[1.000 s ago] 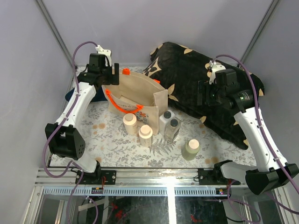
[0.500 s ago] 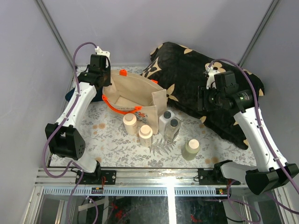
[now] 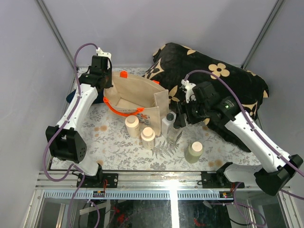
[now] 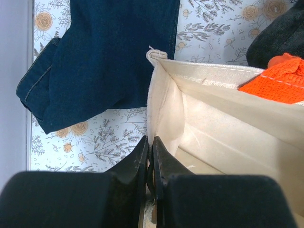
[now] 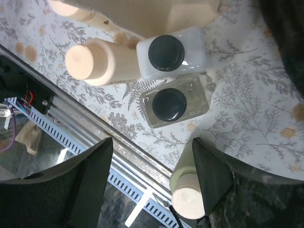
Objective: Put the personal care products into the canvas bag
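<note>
Over the floral table (image 3: 114,142), my left gripper (image 4: 150,142) pinches the canvas bag (image 4: 223,123); my open right gripper (image 5: 152,152), lowered off-centre, could topple the clear bottle (image 5: 174,102).

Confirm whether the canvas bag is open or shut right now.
Open. The canvas bag stands with its mouth gaping upward, bare inner walls showing in the top view; the left gripper pinches one end of its rim.

**A:** Top view: right gripper (image 3: 182,119) covers the top of the clear bottle (image 3: 174,137). Bag (image 3: 137,90) print too small to read.

**B:** Wrist cams?

**A:** Left: bag and jeans (image 4: 109,52) run off frame. Right: one tan-capped bottle (image 5: 71,7) cut by top edge, green bottle (image 5: 188,202) partly behind a finger (image 5: 209,175).
</note>
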Tool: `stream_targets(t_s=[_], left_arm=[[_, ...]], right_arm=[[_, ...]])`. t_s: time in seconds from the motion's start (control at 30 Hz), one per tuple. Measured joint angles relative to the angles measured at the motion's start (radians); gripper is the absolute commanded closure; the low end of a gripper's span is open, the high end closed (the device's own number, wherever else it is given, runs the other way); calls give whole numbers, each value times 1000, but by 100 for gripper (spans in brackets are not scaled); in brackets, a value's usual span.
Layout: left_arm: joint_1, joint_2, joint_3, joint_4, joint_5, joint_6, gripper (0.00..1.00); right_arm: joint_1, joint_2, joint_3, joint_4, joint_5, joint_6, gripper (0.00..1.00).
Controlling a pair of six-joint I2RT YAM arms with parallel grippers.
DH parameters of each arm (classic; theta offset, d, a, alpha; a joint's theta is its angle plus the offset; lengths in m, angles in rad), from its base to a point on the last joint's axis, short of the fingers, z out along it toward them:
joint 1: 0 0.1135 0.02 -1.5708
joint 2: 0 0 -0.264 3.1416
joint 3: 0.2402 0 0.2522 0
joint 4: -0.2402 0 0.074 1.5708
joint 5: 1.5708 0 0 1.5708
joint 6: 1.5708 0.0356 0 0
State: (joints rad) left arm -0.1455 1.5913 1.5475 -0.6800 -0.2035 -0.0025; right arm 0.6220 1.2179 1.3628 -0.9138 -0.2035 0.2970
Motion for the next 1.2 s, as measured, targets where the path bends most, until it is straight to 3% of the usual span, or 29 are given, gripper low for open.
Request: stream_targets(t_s=[0.33, 0.57, 0.8, 1.03, 1.2], left_arm=[[0, -23, -11, -10, 10, -1, 100], [0, -27, -18, -10, 20, -12, 100], [0, -27, -18, -6, 39, -39, 100], [0, -28, -22, 0, 55, -49, 100], [0, -28, -23, 3, 62, -49, 100]], right_arm=[[33, 85, -23, -6, 128, 166, 19], [37, 183, 42, -83, 214, 391, 16], [40, 177, -16, -84, 227, 576, 11], [60, 175, -100, -36, 214, 661, 16], [71, 178, -104, -19, 220, 677, 30]])
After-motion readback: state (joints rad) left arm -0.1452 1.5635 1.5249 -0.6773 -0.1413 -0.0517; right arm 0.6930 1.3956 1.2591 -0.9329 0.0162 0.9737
